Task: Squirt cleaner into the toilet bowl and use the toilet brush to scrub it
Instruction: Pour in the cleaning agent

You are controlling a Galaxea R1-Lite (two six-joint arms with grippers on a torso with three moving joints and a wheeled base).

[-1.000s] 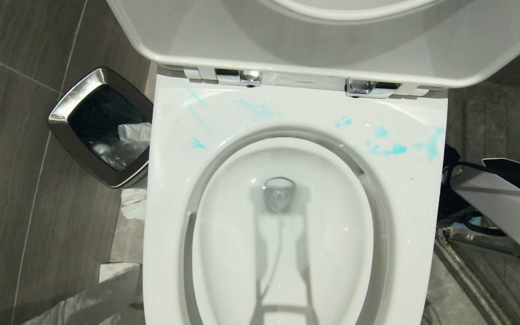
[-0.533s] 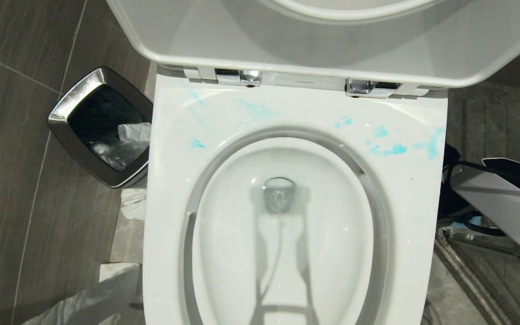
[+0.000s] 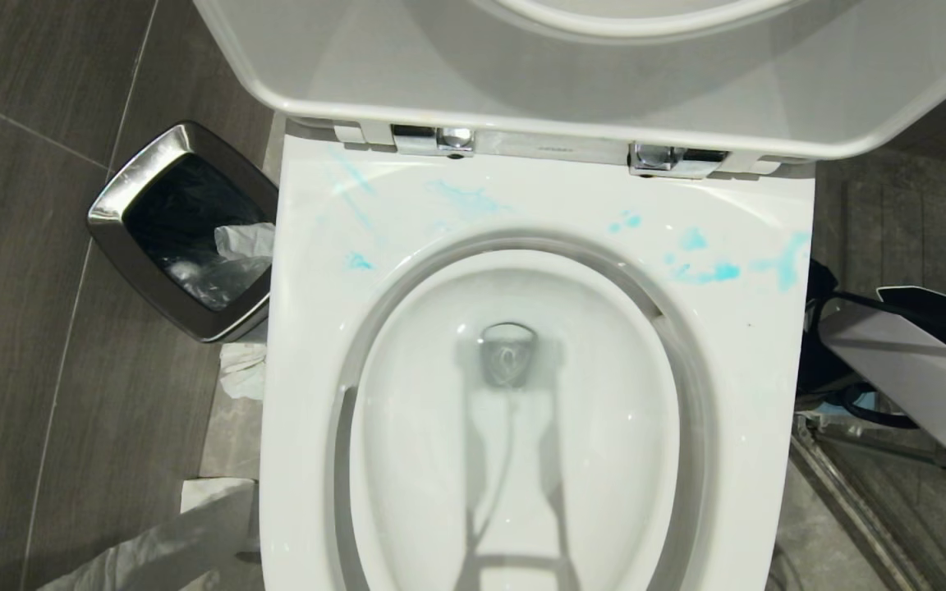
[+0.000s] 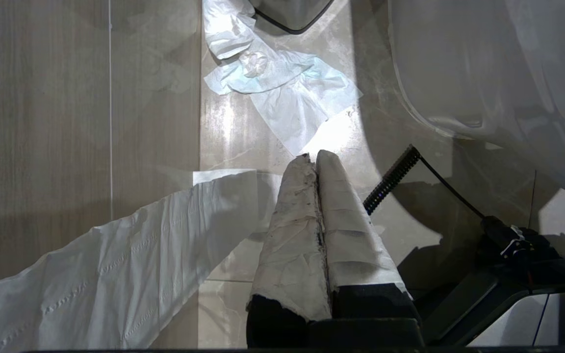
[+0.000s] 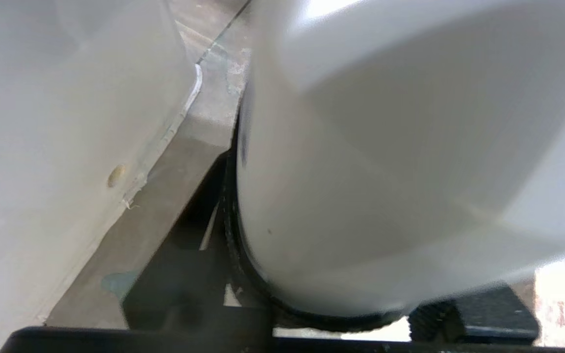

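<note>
Below the raised lid: toilet bowl fills centre of head view; broad white rim; chrome hinges at 12 o'clock edge of rim
cleaner: turquoise smears on back of rim, heaviest toward 2 o'clock, fainter streaks toward 11 o'clock; bottle not identifiable
water: clear-looking pool at bowl centre, drain opening visible
toilet brush: not seen in any view
steel bin: square, at 10 o'clock of bowl, just beside rim corner; dark liner with crumpled paper inside
tissue on floor: crumpled sheets and a long strip on tile at 8 o'clock side of bowl
left gripper: low beside bowl's outer wall, pointing at floor; taped fingers pressed together, nothing between them
right arm: white shell at 3 o'clock of bowl, outside rim
right gripper: wrist view blocked by a large rounded white object sitting right against the claw; black ribbed pad hugs its curved side; can't tell whether jaws are gripping it or merely around it; bowl's outer wall close alongside
</note>
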